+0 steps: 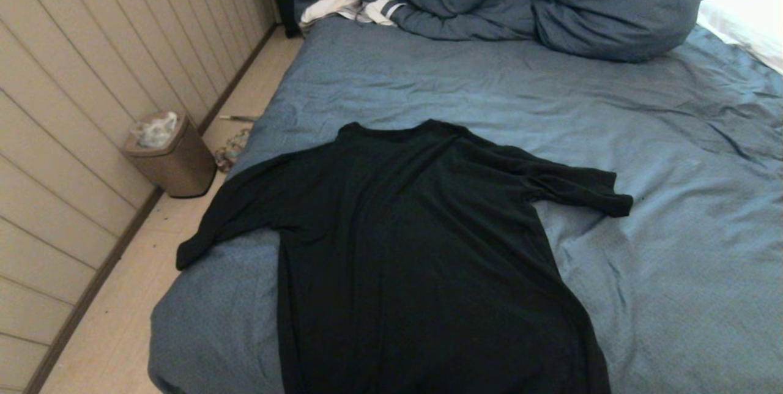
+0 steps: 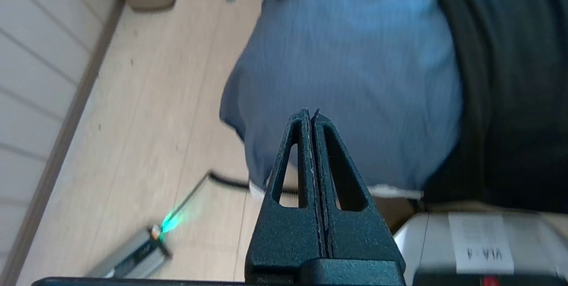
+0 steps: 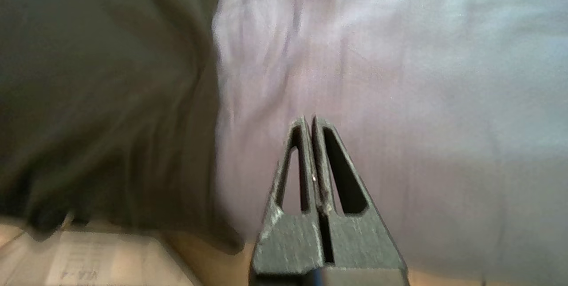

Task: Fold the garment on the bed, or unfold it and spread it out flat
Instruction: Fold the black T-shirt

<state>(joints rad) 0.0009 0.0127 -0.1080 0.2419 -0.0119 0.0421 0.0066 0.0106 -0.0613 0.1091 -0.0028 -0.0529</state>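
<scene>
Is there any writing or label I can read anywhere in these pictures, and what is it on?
"VIA-4", or close to it: upside-down print on a white label stuck to a pale box below the bed's edge, left wrist view. The last character is unsure.
A similar label in the right wrist view: too blurred to read.
The black T-shirt shows its plain side: no print visible.

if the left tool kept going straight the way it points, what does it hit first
Most likely the bed: the shut left tool points at its blue-sheeted near corner, bare of the black garment beside it. Depth is unclear.
</scene>
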